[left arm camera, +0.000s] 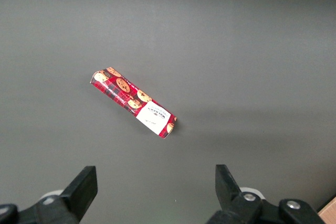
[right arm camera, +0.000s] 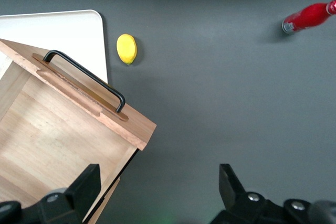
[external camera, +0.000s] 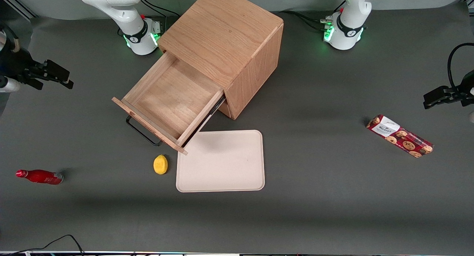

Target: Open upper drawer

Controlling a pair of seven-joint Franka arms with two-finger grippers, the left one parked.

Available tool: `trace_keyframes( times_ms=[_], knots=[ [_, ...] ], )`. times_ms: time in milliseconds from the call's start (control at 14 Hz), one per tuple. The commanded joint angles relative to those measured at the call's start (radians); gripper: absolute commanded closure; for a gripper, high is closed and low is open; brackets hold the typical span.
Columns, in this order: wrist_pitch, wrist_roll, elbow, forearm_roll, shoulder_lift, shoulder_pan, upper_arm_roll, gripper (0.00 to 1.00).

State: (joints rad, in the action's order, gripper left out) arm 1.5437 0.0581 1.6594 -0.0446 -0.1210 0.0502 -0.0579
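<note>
The oak cabinet (external camera: 226, 37) stands at the middle of the table. Its upper drawer (external camera: 166, 96) is pulled far out, and its light-wood tray is empty. The thin black bar handle (external camera: 142, 132) sits on the drawer front. In the right wrist view the drawer (right arm camera: 52, 140) and its handle (right arm camera: 86, 77) lie below the camera. My right gripper (external camera: 63, 78) hangs above the table toward the working arm's end, apart from the handle. It is open and empty (right arm camera: 157, 182). The lower drawer is hidden under the upper one.
A beige tray (external camera: 222, 163) lies in front of the cabinet, with a lemon (external camera: 160, 164) beside it. A red bottle (external camera: 39, 176) lies toward the working arm's end. A red cookie box (external camera: 400, 135) lies toward the parked arm's end.
</note>
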Motion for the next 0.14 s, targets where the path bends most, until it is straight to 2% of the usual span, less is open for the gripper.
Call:
trace_keyframes(
  times_ms=[0, 71],
  knots=[
    [-0.022, 0.031, -0.007, 0.018, -0.009, 0.0, 0.004, 0.0],
    [-0.022, 0.029, -0.007, 0.018, -0.006, 0.003, 0.004, 0.0]
  ],
)
